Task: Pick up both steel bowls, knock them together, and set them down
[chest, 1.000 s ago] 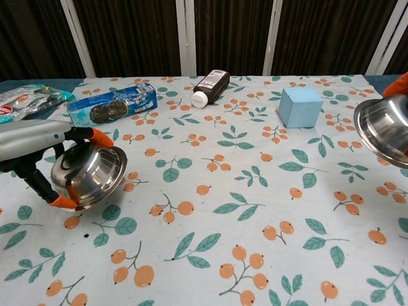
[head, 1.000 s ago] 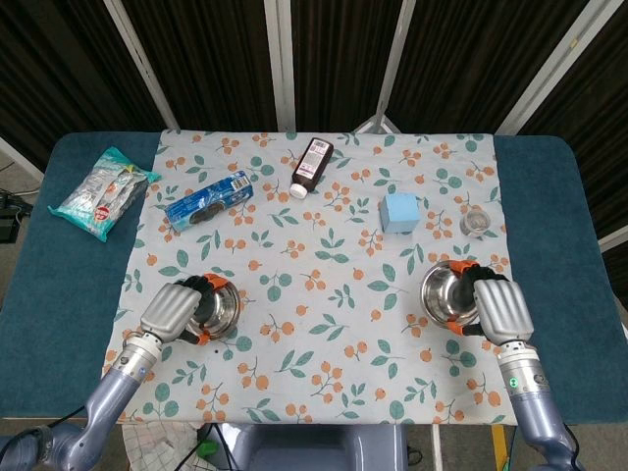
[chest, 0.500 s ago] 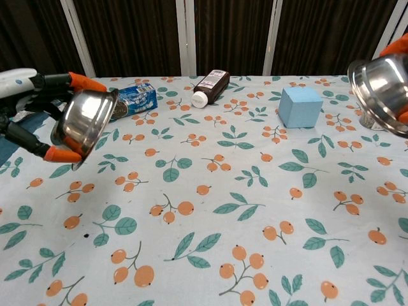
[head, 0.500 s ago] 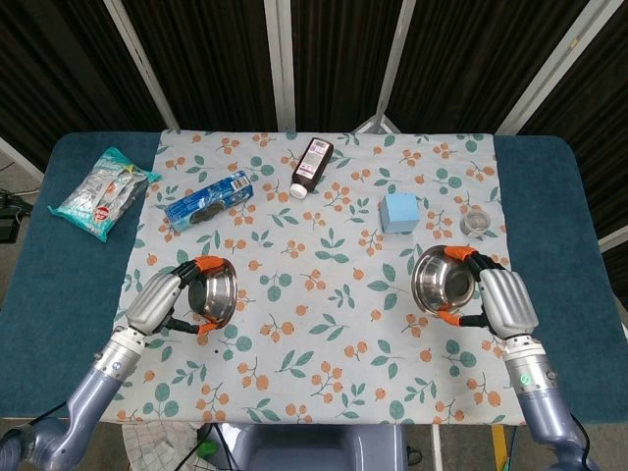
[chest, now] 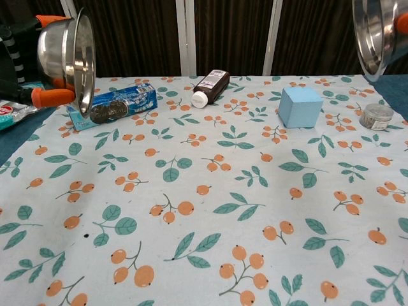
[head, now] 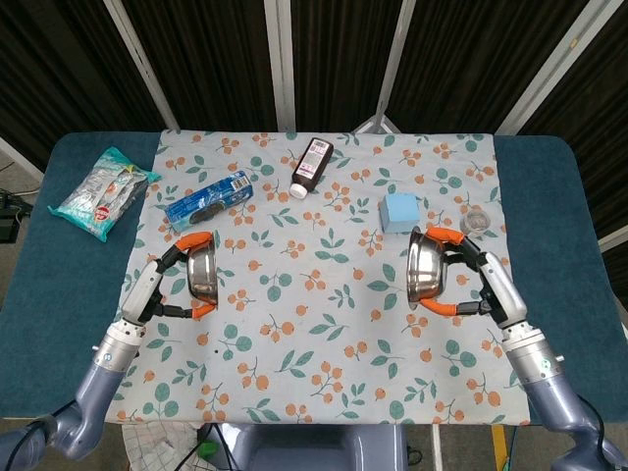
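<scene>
My left hand (head: 162,286) grips one steel bowl (head: 201,274) (chest: 67,54), lifted off the table and tipped on its side with the mouth facing right. My right hand (head: 481,283) grips the other steel bowl (head: 424,268) (chest: 376,32), also raised and tipped, its mouth facing left. The two bowls face each other across a wide gap over the floral cloth (head: 324,294). In the chest view the orange fingertips (chest: 52,97) and black fingers of the left hand show beside its bowl; the right hand is mostly cut off at the top right corner.
A cookie pack (head: 207,200), a dark bottle (head: 312,166) lying down, a light blue cube (head: 400,212) and a small round tin (head: 476,222) lie on the far half of the cloth. A snack bag (head: 101,193) rests on the blue table at far left.
Both hands have raised their bowls higher and tilted them further, so the mouths now face each other. The bowls have drawn slightly inward.
</scene>
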Controlling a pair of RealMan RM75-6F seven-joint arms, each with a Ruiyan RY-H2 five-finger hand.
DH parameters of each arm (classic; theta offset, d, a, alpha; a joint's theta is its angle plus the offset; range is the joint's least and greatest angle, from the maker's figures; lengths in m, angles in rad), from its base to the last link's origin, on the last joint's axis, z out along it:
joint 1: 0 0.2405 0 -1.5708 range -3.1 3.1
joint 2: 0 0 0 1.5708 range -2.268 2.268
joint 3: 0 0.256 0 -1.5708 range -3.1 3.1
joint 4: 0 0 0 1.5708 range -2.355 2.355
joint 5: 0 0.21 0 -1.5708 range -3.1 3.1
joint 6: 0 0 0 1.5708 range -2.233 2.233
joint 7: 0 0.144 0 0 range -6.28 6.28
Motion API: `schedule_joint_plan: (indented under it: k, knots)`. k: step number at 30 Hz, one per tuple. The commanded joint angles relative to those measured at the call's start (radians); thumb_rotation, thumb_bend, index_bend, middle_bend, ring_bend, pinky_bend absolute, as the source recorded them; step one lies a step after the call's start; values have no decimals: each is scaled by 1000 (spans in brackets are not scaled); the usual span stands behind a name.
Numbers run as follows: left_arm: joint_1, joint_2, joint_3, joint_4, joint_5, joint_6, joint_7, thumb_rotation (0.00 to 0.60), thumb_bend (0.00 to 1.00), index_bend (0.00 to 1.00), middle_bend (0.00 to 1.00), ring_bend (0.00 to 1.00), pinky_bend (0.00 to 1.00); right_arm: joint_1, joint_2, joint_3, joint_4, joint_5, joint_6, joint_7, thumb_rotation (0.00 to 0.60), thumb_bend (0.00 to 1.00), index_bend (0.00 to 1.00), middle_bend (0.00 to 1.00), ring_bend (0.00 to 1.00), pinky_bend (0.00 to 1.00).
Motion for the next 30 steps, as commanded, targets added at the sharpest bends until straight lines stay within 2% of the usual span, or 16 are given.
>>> schedule_joint_plan:
  k: [1,7,16,23,30]
  knots:
    - [-7,-53,-18,44,17,41,-55,600,65,290,222,197,385,38,33,5,82,-163,-37,369,600,94,407,346,503,366]
    - [-25,-136,-30,80,42,87,-121,600,63,294,221,197,385,70,-16,-20,152,-228,-8,466,600,94,407,346,503,356]
    - [-47,-226,-31,118,86,141,-112,600,62,307,217,197,385,106,-93,-45,198,-234,-1,447,600,94,407,346,503,344]
    - [-58,-296,-38,188,113,191,-35,600,62,320,218,197,381,120,-122,-51,183,-194,-13,341,600,93,412,346,503,330]
    - [-86,-331,-52,221,133,208,42,600,56,322,218,197,378,128,-126,-48,97,-140,-34,186,600,94,416,346,503,321]
